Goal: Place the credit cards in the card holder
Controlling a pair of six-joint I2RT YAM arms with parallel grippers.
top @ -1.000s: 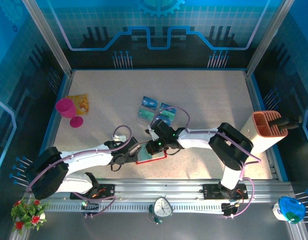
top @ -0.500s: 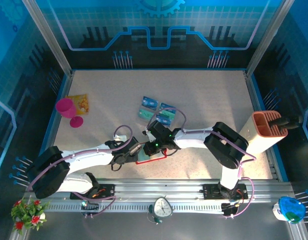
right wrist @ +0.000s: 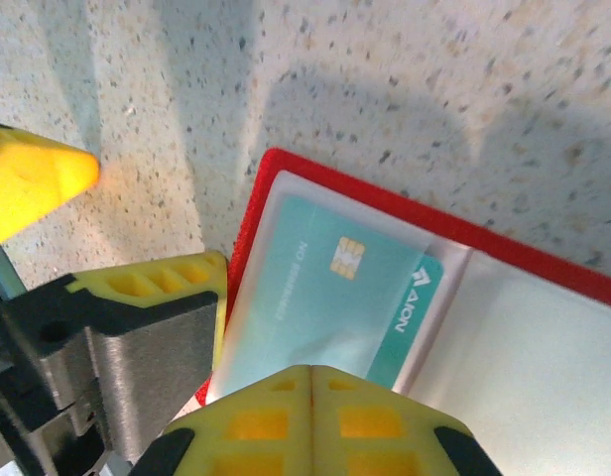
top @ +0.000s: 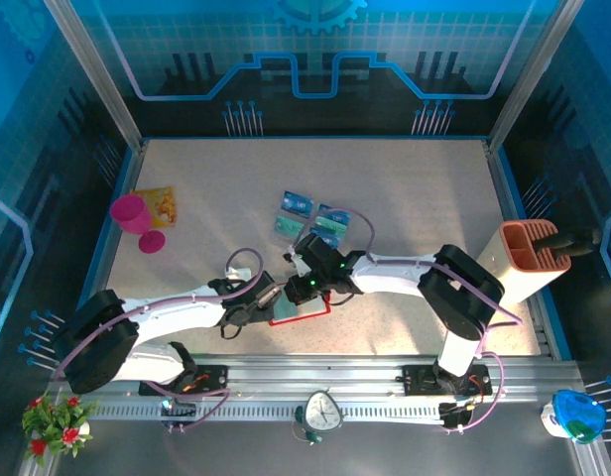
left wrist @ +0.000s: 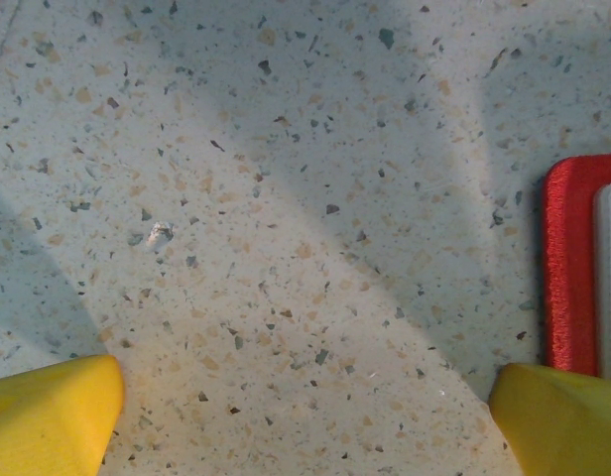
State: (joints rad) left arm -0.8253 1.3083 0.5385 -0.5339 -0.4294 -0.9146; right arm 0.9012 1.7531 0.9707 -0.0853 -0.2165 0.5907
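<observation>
Red card holder [left wrist: 566, 268] lies open on worktop [left wrist: 236, 198] | teal card [right wrist: 320, 293] in its clear pocket | other cards [top: 311, 220] loose farther back | right claw [right wrist: 310, 389] closed tight over that card | left claw [left wrist: 305, 416] spread wide, empty, beside holder's edge

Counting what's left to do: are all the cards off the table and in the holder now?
No, several blue and teal cards lie loose on the table, apart from the open red holder.
</observation>
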